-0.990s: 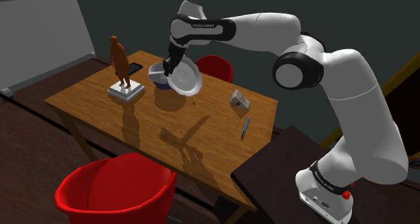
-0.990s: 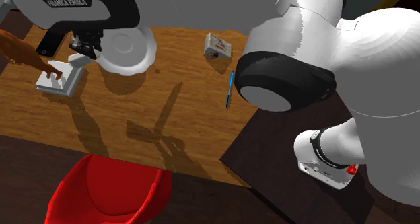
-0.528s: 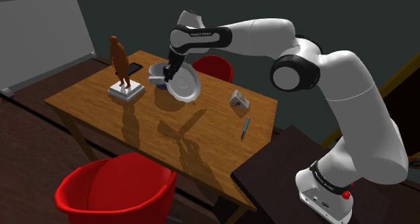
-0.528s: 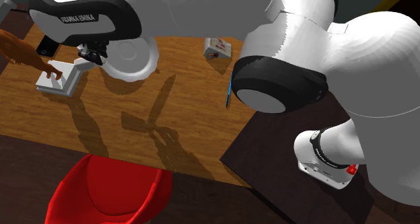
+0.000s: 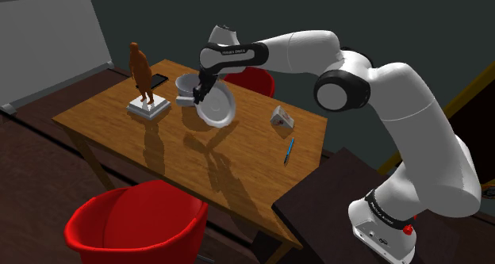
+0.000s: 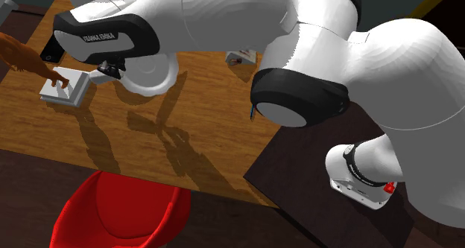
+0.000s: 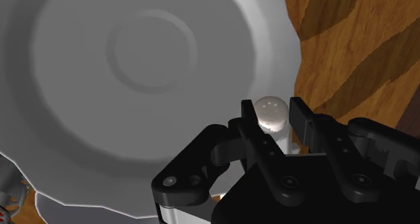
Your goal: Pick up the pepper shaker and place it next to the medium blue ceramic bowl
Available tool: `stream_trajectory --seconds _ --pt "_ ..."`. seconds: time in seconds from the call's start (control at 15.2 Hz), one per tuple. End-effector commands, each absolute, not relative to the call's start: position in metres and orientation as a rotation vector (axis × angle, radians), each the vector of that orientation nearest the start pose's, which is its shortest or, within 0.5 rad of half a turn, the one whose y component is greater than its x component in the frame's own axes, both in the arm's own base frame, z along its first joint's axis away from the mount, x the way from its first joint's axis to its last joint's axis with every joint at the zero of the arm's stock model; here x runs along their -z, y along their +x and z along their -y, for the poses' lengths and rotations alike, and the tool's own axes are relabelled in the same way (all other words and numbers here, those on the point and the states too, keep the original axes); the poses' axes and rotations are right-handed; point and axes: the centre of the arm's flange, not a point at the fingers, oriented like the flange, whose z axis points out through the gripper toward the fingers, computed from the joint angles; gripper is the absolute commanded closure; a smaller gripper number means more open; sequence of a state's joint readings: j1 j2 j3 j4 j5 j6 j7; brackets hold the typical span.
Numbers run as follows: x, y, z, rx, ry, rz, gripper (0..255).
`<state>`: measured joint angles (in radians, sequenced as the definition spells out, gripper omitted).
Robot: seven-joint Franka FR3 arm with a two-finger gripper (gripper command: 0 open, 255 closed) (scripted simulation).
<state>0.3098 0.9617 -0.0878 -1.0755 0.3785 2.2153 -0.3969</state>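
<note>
End effector (image 7: pixel 273 122) clamped on pepper shaker (image 7: pixel 271 110), just over white plate (image 7: pixel 101 122) rim. Risk: shaker clips plate or lands on it, not on worktop (image 7: pixel 350 41) beside bowl (image 5: pixel 185 83).

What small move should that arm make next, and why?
Probably ease sideways onto bare wooden table before lowering: the black gripper clasps the pale dome-topped shaker over the round white plate's rim, close beside the greyish bowl.
</note>
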Motion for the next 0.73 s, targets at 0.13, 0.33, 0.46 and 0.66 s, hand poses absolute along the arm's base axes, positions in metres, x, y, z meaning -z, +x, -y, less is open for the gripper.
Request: stream_trajectory --seconds 0.13,0.33,0.46,0.66 --pt "-0.24 0.765 -0.21 0.294 -2.813 0.662 255" --pt "-0.229 0.765 -0.21 0.294 -2.813 0.662 255" --pt "-0.229 0.765 -0.21 0.294 -2.813 0.662 255" --pt "-0.229 0.765 -0.21 0.294 -2.813 0.662 255"
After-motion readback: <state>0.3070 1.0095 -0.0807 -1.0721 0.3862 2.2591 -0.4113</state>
